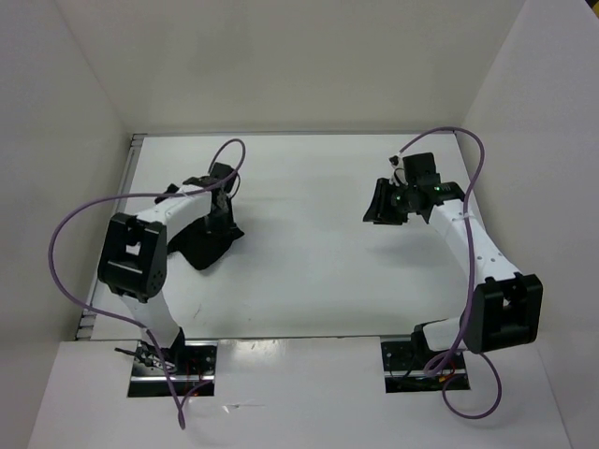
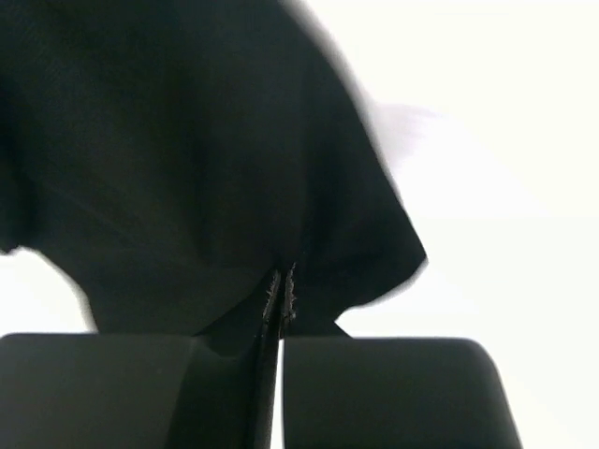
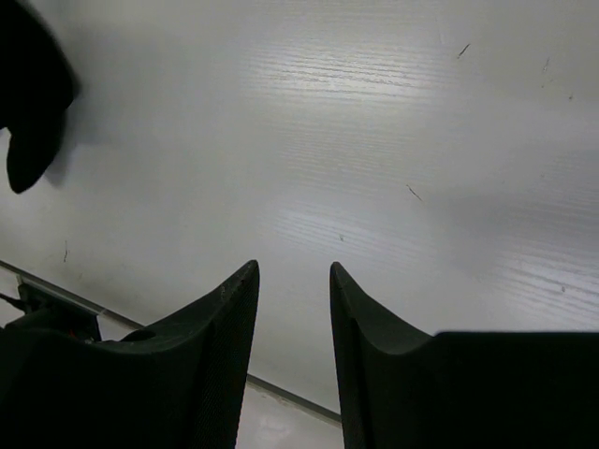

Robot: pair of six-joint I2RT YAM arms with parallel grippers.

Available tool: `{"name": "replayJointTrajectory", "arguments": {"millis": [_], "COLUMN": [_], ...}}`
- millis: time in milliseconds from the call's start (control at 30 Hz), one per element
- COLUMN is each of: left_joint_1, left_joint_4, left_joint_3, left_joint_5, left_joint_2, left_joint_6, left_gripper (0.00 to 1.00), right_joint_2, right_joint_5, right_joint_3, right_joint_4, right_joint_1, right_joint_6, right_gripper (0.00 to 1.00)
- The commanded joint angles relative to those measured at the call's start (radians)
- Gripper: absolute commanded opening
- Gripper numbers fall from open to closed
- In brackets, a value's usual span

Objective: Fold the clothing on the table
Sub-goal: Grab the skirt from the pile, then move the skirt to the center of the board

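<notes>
The clothing (image 1: pixel 208 247) is a bunched black fabric heap on the left half of the white table (image 1: pixel 309 271). My left gripper (image 1: pixel 221 211) is above the heap, shut on a pinched fold of it. In the left wrist view the jaws (image 2: pixel 281 283) meet tightly on the clothing (image 2: pixel 187 168), which hangs and spreads over most of that view. My right gripper (image 1: pixel 382 202) hovers over bare table on the right side, open and holding nothing. In the right wrist view its fingers (image 3: pixel 294 273) stand apart above the table (image 3: pixel 393 140), with a dark edge of the clothing (image 3: pixel 30 94) at top left.
White walls (image 1: pixel 309 65) enclose the table at the back and on both sides. A metal strip (image 1: pixel 135 150) runs along the table's left edge. Purple cables (image 1: pixel 84 210) loop above both arms. The table's edge (image 3: pixel 281 393) shows below the right fingers.
</notes>
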Motion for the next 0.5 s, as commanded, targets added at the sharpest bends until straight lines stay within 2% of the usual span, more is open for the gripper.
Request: {"name": "replayJointTrajectory", "arguments": {"millis": [0,33,67,133,267,333,367,400,467], "left_joint_1": [-0.060,-0.061,-0.061,-0.050,-0.022,-0.013,-0.001,-0.001,0.008], "left_joint_4": [-0.048,-0.035,-0.035,-0.035,-0.048,-0.048,-0.048,-0.048,-0.048], "left_joint_3": [0.152,0.180,0.229,0.275,0.301,0.254,0.198,0.165,0.096], "left_joint_5": [0.198,0.250,0.330,0.389,0.418,0.375,0.361,0.343,0.329], "left_joint_2": [-0.223,-0.320,-0.362,-0.448,-0.524,-0.544,-0.544,-0.535,-0.504], "left_joint_6": [0.096,0.097,0.097,0.097,0.075,0.055,0.032,0.022,-0.009], "left_gripper": [0.00,0.00,0.00,0.00,0.00,0.03,0.17,0.40,0.54], "right_joint_2": [-0.028,-0.017,-0.005,0.009,0.018,0.027,0.027,0.027,0.027], "right_joint_5": [-0.014,-0.026,-0.026,-0.052,-0.074,-0.074,-0.083,-0.083,-0.092], "right_joint_3": [-0.006,-0.006,-0.006,-0.006,0.004,0.013,0.013,0.013,0.013], "right_joint_4": [0.012,0.012,0.021,0.021,0.031,0.031,0.031,0.031,0.031], "right_joint_1": [-0.012,-0.012,-0.012,-0.012,-0.012,-0.012,-0.012,-0.012,-0.012], "right_joint_6": [-0.008,-0.008,-0.008,-0.008,-0.008,-0.008,-0.008,-0.008,-0.008], "right_gripper": [0.42,0.42,0.42,0.42,0.42,0.42,0.42,0.42,0.42]}}
